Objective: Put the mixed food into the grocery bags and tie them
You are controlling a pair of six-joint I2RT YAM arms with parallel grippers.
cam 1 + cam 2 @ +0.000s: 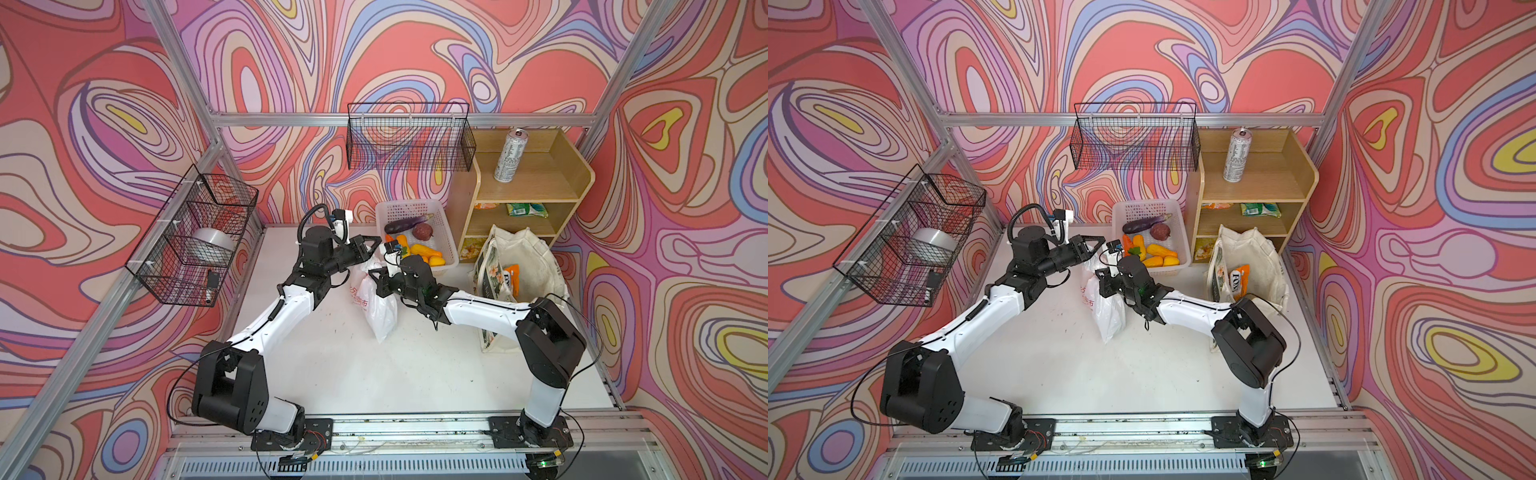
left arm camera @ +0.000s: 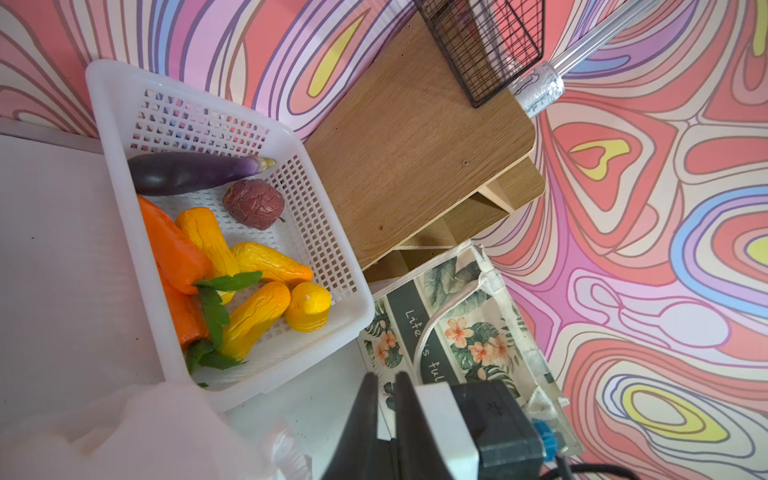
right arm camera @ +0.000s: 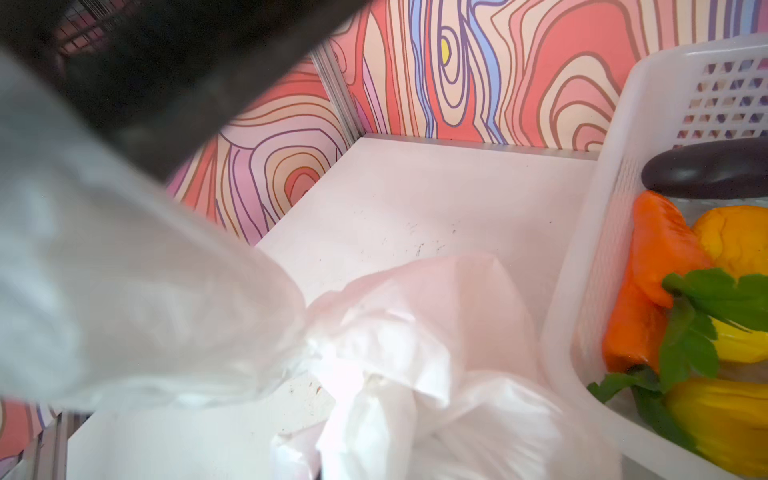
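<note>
The plastic bag (image 1: pixel 380 309) hangs above mid-table, its long axis running six to twelve o'clock, bunched neck at twelve. The right gripper (image 1: pixel 375 284), nearer, is clamped from three o'clock, seemingly on that neck. The left gripper (image 2: pixel 385 378), jaws narrowly apart, hovers just beyond at twelve.

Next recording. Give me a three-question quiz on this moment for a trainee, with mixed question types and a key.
1. True or false: the silver can stands upright on the top level of the wooden shelf unit.
2. The eggplant lies in: A the white lattice basket; B the black wire basket; C the bare table.
3. The left gripper and right gripper are both at the top end of which bag?
Key: 1 true. 2 A. 3 the white plastic bag.
</note>
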